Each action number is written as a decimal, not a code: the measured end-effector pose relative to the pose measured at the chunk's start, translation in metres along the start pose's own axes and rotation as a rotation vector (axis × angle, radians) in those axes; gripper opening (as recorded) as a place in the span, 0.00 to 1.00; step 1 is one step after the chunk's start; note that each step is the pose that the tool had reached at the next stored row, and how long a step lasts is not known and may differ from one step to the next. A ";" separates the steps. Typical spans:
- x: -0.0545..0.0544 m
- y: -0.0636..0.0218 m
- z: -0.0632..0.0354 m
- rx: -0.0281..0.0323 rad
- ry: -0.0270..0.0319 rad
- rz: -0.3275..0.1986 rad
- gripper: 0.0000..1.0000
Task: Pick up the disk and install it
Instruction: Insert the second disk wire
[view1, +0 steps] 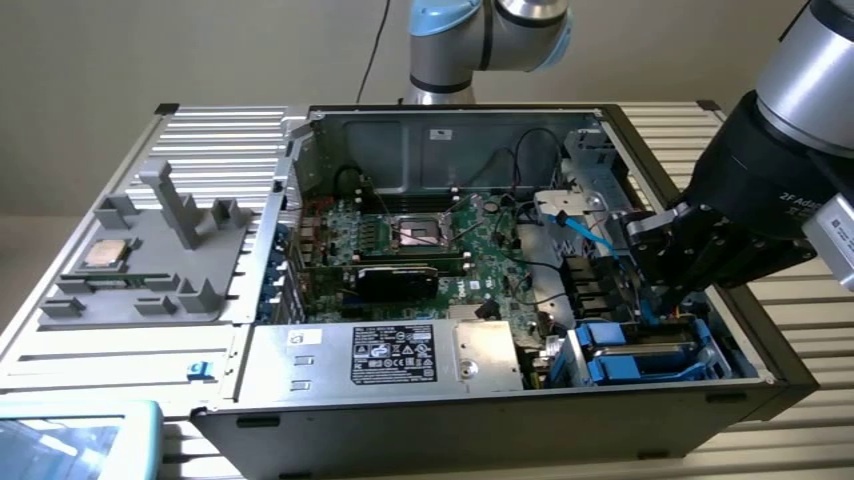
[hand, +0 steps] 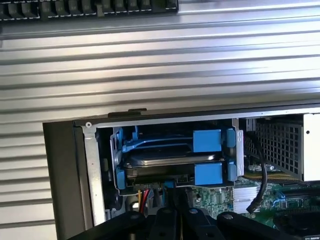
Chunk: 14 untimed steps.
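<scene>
The gripper is seen nearest in the exterior view, at about four o'clock in the open computer case, lowered just above the blue drive cage. Its jaws are together; nothing is seen clamped between them. In the wrist view the dark gripper hangs close over the cage.

The disk is found inside this cage: a flat silver-grey body with blue plastic at its edges, lying level in the lower slot, with two blue tabs on one side. It is judged that the installing step is in hand, or almost finished, since the disk is already seated in the bay and not carried. The next move is judged to call for care with the red cables just beside the bay.

One disk is counted, and one drive cage. Further in, one silver box with a black label is seen at six o'clock, then one motherboard at the centre. Farthest, at nine o'clock outside the case, one grey tray is seen with one small CPU chip on it.
</scene>
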<state>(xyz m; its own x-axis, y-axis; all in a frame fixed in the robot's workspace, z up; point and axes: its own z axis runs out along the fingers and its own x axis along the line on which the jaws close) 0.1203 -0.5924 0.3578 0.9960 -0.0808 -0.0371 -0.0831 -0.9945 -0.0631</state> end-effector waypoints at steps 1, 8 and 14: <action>0.000 0.0000 0.0000 -0.0001 0.0000 -0.001 0.11; 0.000 0.0001 0.0012 -0.0236 0.0027 -0.001 0.11; 0.000 0.0007 0.0098 -0.0263 0.0030 -0.004 0.11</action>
<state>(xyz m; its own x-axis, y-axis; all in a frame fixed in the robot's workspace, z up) 0.1203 -0.5924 0.3480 0.9964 -0.0774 -0.0339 -0.0787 -0.9962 -0.0369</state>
